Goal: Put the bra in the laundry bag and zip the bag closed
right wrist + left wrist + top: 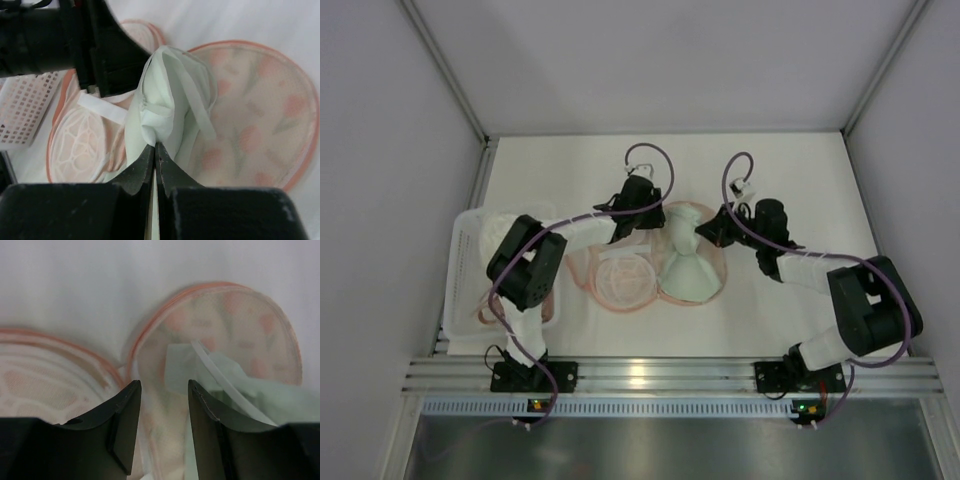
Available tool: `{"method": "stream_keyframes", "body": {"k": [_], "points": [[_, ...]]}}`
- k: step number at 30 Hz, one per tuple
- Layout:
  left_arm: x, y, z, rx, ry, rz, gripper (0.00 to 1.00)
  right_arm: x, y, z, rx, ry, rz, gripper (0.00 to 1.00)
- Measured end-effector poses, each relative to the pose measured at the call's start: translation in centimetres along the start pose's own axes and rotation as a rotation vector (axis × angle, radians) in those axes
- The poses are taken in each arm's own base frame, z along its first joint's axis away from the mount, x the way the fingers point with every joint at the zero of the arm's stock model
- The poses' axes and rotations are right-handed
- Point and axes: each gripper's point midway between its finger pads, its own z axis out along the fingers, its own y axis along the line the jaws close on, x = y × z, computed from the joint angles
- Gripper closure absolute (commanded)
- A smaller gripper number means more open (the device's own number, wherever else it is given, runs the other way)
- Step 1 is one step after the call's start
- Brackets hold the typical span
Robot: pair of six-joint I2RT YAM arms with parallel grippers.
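The laundry bag (705, 285) lies open mid-table, its floral shell showing in the right wrist view (260, 115) and the left wrist view (235, 320). The mint-green bra rests in its right half; the left half is pale-pink mesh, with a whitish band (102, 107) across it. My right gripper (155, 146) is shut on a fold of the mint-green bra (170, 95) and holds it raised; it sits at the bag's right far side (712, 230). My left gripper (165, 390) is open and empty just over the bag's far edge (638, 212).
A white plastic basket (470, 270) stands at the left, beside the left arm; it also shows in the right wrist view (25, 105). The left arm (75, 40) crosses the upper left of the right wrist view. Walls enclose the table on three sides.
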Motion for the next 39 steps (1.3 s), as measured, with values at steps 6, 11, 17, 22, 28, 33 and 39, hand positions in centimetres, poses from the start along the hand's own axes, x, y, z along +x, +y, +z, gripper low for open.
{"method": "stream_keyframes", "body": {"k": [6, 11, 17, 22, 28, 33, 39], "points": [[-1.8, 1.0, -3.6, -0.040, -0.060, -0.009, 0.51, -1.7, -3.1, 0.1, 0.100, -0.001, -0.045, 1.00], [-3.2, 0.3, -4.8, -0.015, -0.093, -0.014, 0.51, -1.2, -5.6, 0.2, 0.185, 0.032, -0.046, 1.00], [-1.6, -1.5, -4.7, 0.034, -0.050, 0.010, 0.53, 0.0, -8.2, 1.0, 0.256, 0.106, -0.014, 1.00], [2.1, -3.0, -3.4, 0.071, 0.039, 0.038, 0.55, 0.5, -8.9, 1.2, 0.276, 0.131, -0.006, 1.00], [4.7, -2.2, -1.2, 0.049, 0.108, 0.026, 0.55, 0.6, -8.9, 1.2, 0.279, 0.138, -0.004, 1.00], [3.9, -2.1, -0.9, 0.039, 0.080, 0.006, 0.55, 0.6, -8.9, 1.2, 0.280, 0.138, -0.004, 1.00], [1.5, -1.8, -0.3, 0.082, 0.025, -0.077, 0.55, 0.6, -9.0, 1.2, 0.281, 0.137, -0.003, 1.00]]}}
